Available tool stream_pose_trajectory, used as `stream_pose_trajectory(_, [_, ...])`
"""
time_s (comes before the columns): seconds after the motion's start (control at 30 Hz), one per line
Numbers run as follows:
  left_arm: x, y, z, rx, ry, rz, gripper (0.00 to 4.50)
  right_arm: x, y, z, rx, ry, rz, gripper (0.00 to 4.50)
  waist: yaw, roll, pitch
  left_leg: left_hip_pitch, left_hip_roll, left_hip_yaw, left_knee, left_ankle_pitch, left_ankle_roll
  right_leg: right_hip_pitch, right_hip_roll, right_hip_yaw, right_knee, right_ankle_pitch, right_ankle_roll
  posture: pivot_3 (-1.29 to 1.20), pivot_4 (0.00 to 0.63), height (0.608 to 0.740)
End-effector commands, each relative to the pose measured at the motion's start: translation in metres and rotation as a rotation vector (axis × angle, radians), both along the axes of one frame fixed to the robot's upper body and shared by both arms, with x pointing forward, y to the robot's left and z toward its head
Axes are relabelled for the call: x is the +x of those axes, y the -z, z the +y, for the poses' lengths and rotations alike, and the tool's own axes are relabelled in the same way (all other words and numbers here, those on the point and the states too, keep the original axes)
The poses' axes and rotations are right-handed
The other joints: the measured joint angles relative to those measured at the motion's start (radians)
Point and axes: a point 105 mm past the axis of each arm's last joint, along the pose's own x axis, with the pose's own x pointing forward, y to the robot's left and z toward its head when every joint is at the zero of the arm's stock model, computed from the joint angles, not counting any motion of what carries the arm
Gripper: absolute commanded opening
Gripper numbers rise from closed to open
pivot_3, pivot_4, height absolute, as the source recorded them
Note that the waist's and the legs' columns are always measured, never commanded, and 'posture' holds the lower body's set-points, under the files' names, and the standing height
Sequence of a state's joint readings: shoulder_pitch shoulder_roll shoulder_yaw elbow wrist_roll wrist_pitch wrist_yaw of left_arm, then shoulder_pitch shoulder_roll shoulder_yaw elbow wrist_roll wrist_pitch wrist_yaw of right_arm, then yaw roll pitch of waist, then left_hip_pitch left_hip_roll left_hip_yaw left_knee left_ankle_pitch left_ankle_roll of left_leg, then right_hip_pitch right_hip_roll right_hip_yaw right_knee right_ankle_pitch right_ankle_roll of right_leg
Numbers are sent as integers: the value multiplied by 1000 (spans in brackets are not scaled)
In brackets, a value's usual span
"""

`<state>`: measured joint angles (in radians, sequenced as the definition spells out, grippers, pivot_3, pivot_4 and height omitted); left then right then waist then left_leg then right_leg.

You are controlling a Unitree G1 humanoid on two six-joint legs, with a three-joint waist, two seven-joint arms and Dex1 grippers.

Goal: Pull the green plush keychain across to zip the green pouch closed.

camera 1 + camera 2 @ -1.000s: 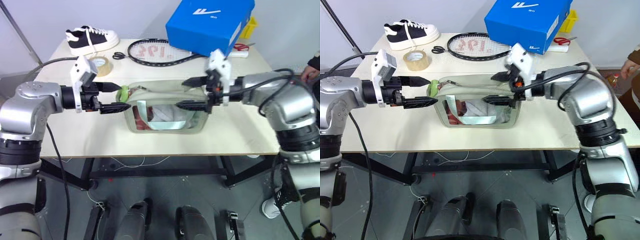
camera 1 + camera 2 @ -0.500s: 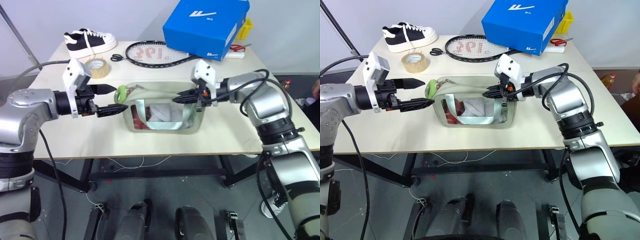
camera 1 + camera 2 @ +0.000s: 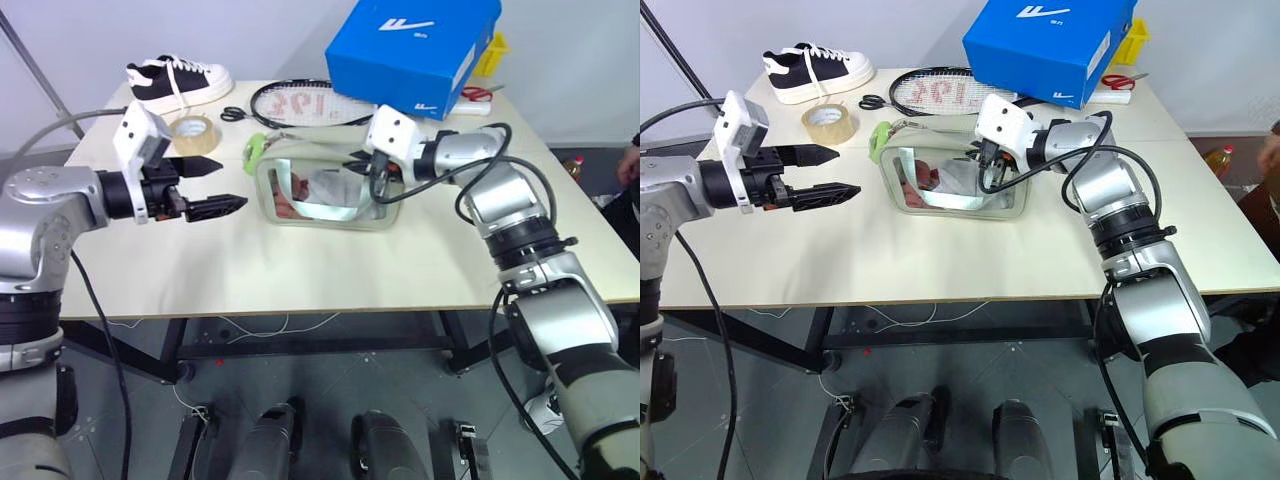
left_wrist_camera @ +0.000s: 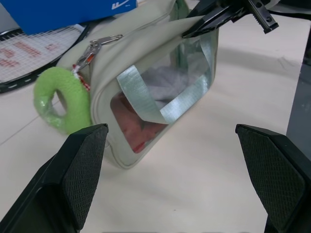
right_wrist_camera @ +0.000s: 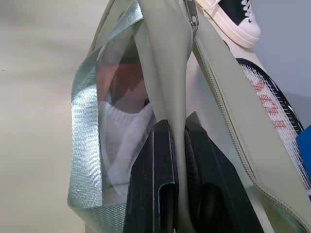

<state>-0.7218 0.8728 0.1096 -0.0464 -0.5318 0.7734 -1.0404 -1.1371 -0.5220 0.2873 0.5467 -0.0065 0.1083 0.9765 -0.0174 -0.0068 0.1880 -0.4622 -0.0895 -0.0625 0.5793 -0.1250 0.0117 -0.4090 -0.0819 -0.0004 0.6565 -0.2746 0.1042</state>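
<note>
My right gripper [image 3: 985,172] is pinching the green pouch [image 3: 318,190] top edge mid-table; green plush keychain [image 3: 257,148] is hanging at its left end. Left gripper [image 3: 222,186] is hovering spread wide, w/ bare table [image 3: 330,270] between.

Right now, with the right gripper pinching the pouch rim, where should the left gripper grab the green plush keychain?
Take the green plush keychain across its fuzzy ring, coming from the pouch's end near the open left gripper. It hangs free off the green pouch, unobstructed on that side.

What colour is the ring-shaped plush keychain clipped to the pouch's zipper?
Bright lime green. The plush keychain hangs at the end of the green pouch, clearest in the left wrist view.
</note>
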Motion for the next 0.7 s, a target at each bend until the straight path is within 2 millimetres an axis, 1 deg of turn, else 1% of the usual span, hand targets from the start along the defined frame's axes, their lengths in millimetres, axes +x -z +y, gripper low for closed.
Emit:
stream_pose_trajectory(0.03, [-3, -15, -3, 8, 14, -64, 4500, -10, -10, 6, 14, -59, -27, 42, -1, 0, 0, 0, 1, 0, 0, 0, 0, 0, 0, 0, 0, 0, 0, 0, 150, 740])
stream_pose_trajectory(0.2, [-2, -15, -2, 4, 11, -64, 4500, -14, -16, 6, 28, -84, -30, 42, -4, 0, 0, 1, 1, 0, 0, 1, -1, -1, 0, 1, 2, 0, -1, 0, 150, 740])
stream_pose_trajectory(0.3, [-2, -14, -4, 1, 15, -64, 4500, -14, -14, 6, 25, -88, -23, 42, -3, 0, 0, 1, 1, 0, 0, 1, -1, -1, 0, 1, 2, 0, -1, 0, 150, 740])
stream_pose_trajectory(0.4, [-1, -14, -5, 1, 18, -63, 4500, -11, -10, 3, 26, -63, -13, 1180, -3, 0, 0, 1, 1, 0, 0, 1, -1, -1, 0, 1, 3, 0, -1, 0, 150, 740])
stream_pose_trajectory(0.43, [-1, -14, -4, 0, 16, -63, 4500, -10, -10, 2, 22, -56, -20, 1687, -2, 0, 0, 1, 1, 0, 0, 1, -2, -1, 0, 1, 3, 0, -1, 0, 150, 740])
stream_pose_trajectory(0.5, [-1, -14, -1, -2, 4, -60, 4500, -13, -16, -7, 28, -40, -28, 2644, -2, 0, 0, 1, 1, 0, 0, 1, -2, -1, 0, 0, 3, 0, -1, 0, 150, 740])
stream_pose_trajectory(0.7, [3, -13, 8, -11, -32, -55, 4500, -31, -39, -32, 31, 8, -71, 2644, 5, 0, 0, 0, 1, 0, 0, 1, -2, -1, -1, 1, 3, 0, -1, 0, 150, 740])
